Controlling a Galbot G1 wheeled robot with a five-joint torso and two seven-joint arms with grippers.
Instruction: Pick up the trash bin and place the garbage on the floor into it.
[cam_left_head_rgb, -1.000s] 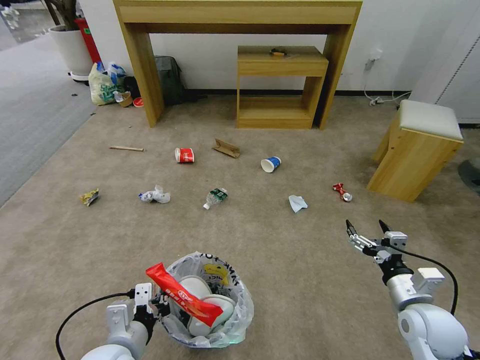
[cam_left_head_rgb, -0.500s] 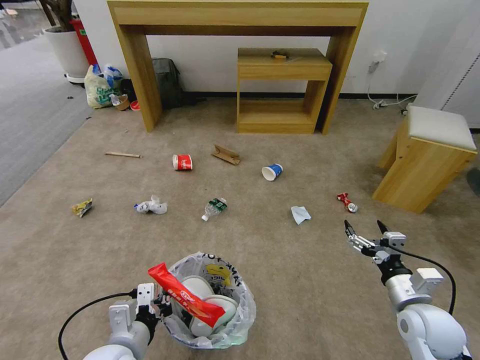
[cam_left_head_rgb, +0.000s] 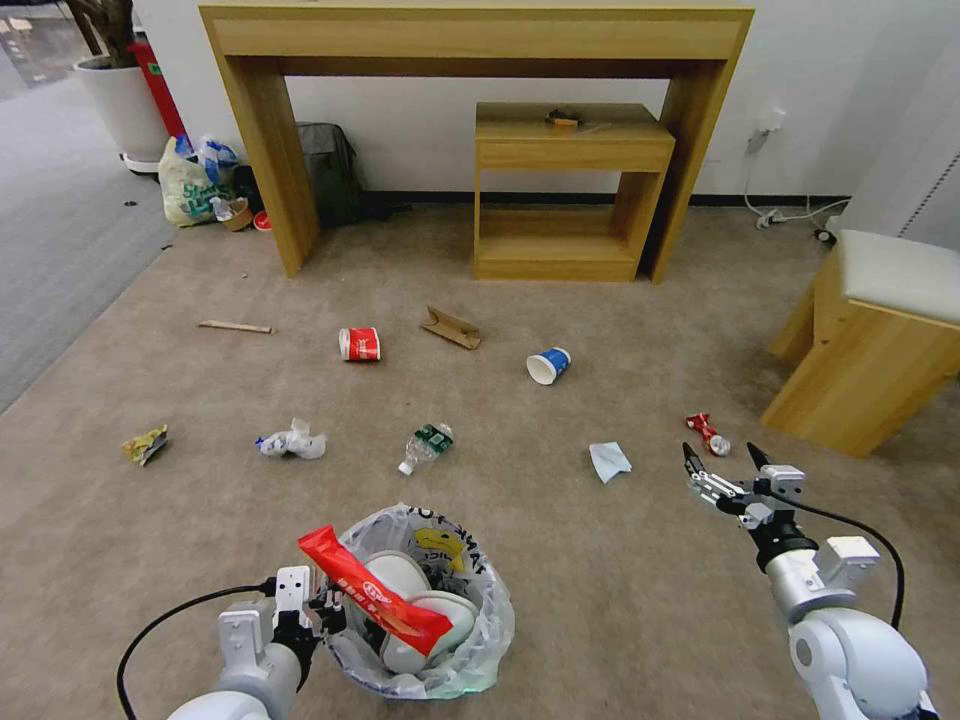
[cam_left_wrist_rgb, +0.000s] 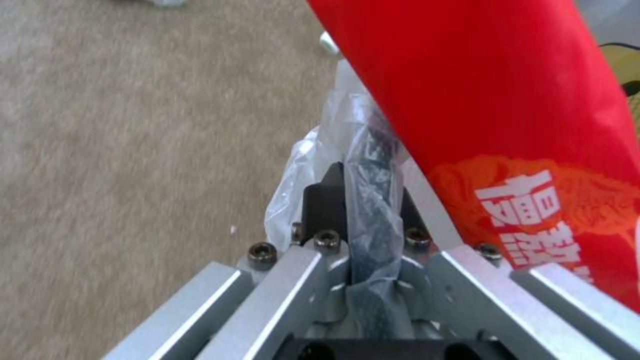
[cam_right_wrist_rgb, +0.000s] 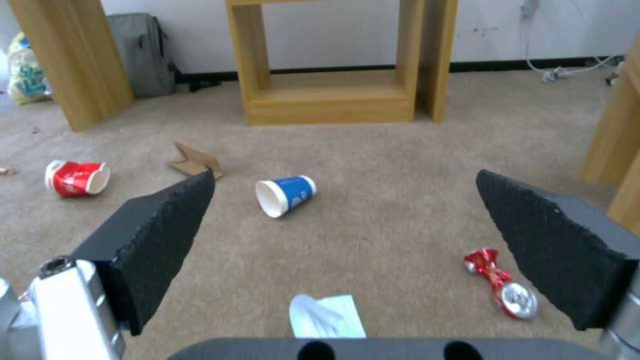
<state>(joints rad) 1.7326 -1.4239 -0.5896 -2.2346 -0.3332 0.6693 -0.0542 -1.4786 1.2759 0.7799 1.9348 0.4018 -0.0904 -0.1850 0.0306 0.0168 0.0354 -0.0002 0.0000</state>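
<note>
The left tool (cam_left_head_rgb: 322, 608) stays pinched shut on the bagged rim of the trash bin (cam_left_head_rgb: 425, 600), which hangs at its side holding two white slippers and a red wrapper (cam_left_head_rgb: 372, 602). The right tool (cam_left_head_rgb: 722, 472) is spread wide and empty. Just ahead of it lie the crushed can (cam_left_head_rgb: 708, 432) and crumpled paper (cam_left_head_rgb: 609, 461) on the floor (cam_left_head_rgb: 560, 560). Judged best: lower squarely over the can, then close.

Crinkly plastic bin liner (cam_left_head_rgb: 480, 600); matt short-pile carpet (cam_left_head_rgb: 600, 560); wood desk (cam_left_head_rgb: 470, 40).
</note>
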